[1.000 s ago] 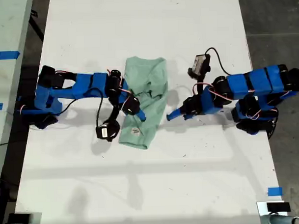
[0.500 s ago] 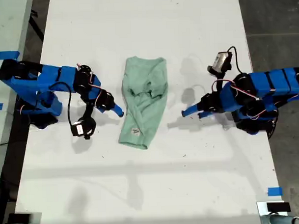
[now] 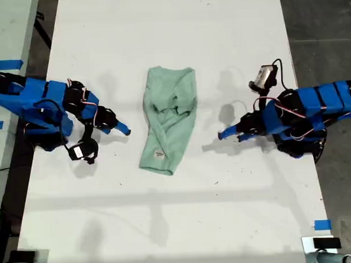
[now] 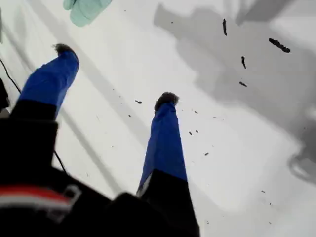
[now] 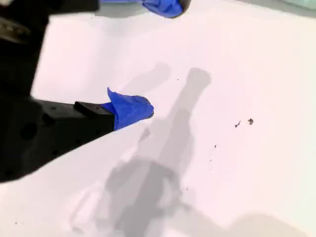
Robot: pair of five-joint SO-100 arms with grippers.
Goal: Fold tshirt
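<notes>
At the exterior view's left, one arm [image 3: 48,107] that a second ago reached out over the tshirt [image 3: 169,120] has drawn right back, and its tip now hangs over bare surface [image 3: 160,28], well apart from the cloth. The tshirt lies in the middle of the surface as a narrow band running away from the camera, its sides already turned in and rumpled near the far end, with the white tag [image 3: 159,154] showing at the near end. Its outline has not shifted over the last second, so the letting-go left the fold as it was. At the exterior view's right, the other arm [image 3: 301,110] has also backed off from the cloth's edge and sits apart from it. The wrist views do not tell me which arm is which. My first gripper [image 4: 116,74] has its jaws wide and empty over the surface, with a corner of the tshirt [image 4: 86,10] just in sight ahead. My second gripper [image 5: 155,57] also has its jaws apart and nothing between them. I judge the lengthwise fold done and released. An end-to-end fold is likely what remains, and it would need both arms to come back in for a fresh grasp.
</notes>
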